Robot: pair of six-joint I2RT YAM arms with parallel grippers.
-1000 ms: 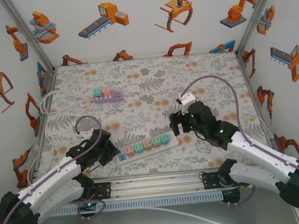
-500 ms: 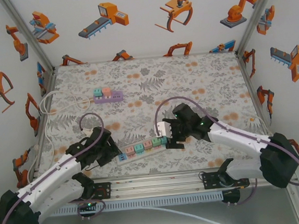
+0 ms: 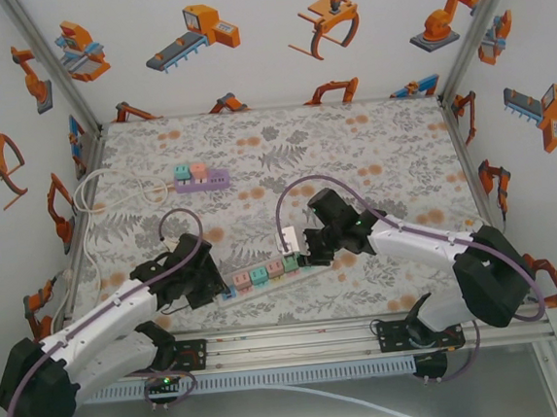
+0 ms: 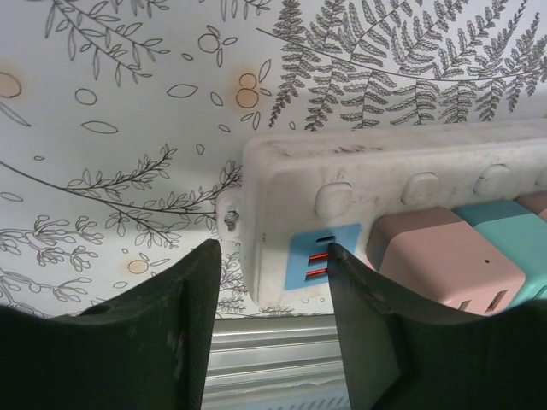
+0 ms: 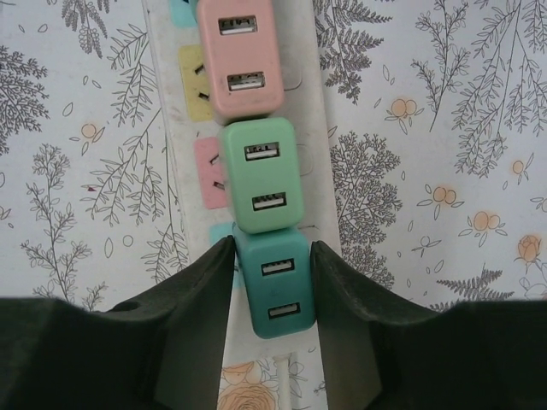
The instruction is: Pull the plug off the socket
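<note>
Straddling the teal plug (image 5: pixel 273 286), the right gripper (image 5: pixel 272 248) is holding it, one finger lying flush against each side and the gap narrowed to the plug's width. That plug is sitting at one end of the white strip (image 5: pixel 162 171), just beside a green plug (image 5: pixel 261 175), with a pink plug (image 5: pixel 239 55) beyond. Each is showing two USB slots, but no lettering on them is readable. The strip below the teal plug is plain white and ends inside the frame.

In the top view, the right gripper (image 3: pixel 299 255) is sitting at the right end of the strip (image 3: pixel 266 284). A second ago it was hanging higher and farther back. Half a second ago it was already over that end. The left gripper (image 3: pixel 217 284) has crept closer to the strip's left end, and the strip itself has not visibly shifted.

In the left wrist view, the left gripper (image 4: pixel 273 256) is standing fairly wide about the end of the strip (image 4: pixel 385 171). A sliver of cloth (image 4: pixel 128 128) is showing between one finger and the strip, while the other finger is hiding part of a blue socket (image 4: pixel 320 252). Whether that finger is touching cannot be told. From above, the right gripper's body is covering the teal plug.
</note>
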